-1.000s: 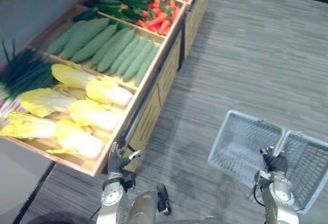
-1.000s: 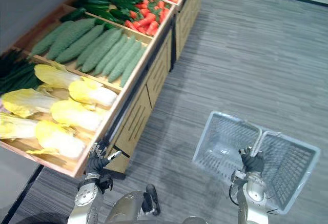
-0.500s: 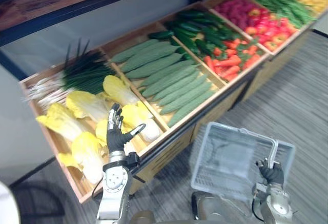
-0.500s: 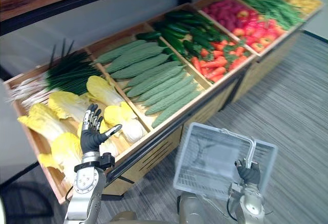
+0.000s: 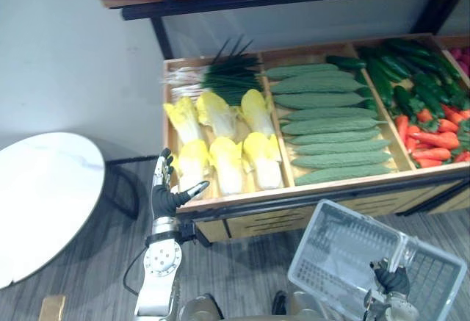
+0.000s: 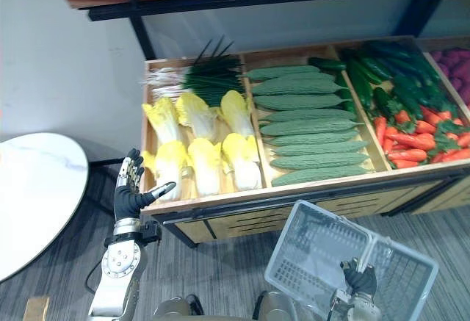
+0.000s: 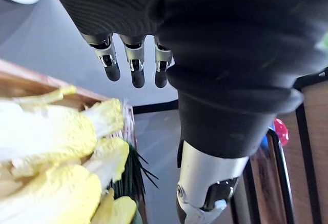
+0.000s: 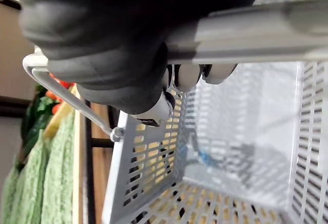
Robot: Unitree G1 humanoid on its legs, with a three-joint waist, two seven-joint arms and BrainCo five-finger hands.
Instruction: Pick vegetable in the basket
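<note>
The left hand [image 5: 163,197] is held up wide open, fingers [image 7: 134,65] straight and thumb stuck out to the side, just off the front left corner of the wooden stand [image 5: 308,197]. It's parked near the yellow napa cabbages [image 5: 226,161], though whether a cabbage is actually touched can't be told from the head views. Those cabbages are laid in the leftmost compartment, with a bunch of green onions [image 5: 220,77] behind them. One compartment over, ridged green gourds [image 5: 330,126] are stacked in a row, and further right dark cucumbers [image 5: 407,89] and carrots [image 5: 433,134] are piled together. Down at the lower right, the right hand [image 5: 393,280] is wrapped round the handle [image 8: 266,29] of the grey slotted basket [image 5: 330,251], which is hung tilted in front of the stand, over the grey striped floor [image 5: 242,277]. So the veg is all sat in the stand, well apart from the basket.
</note>
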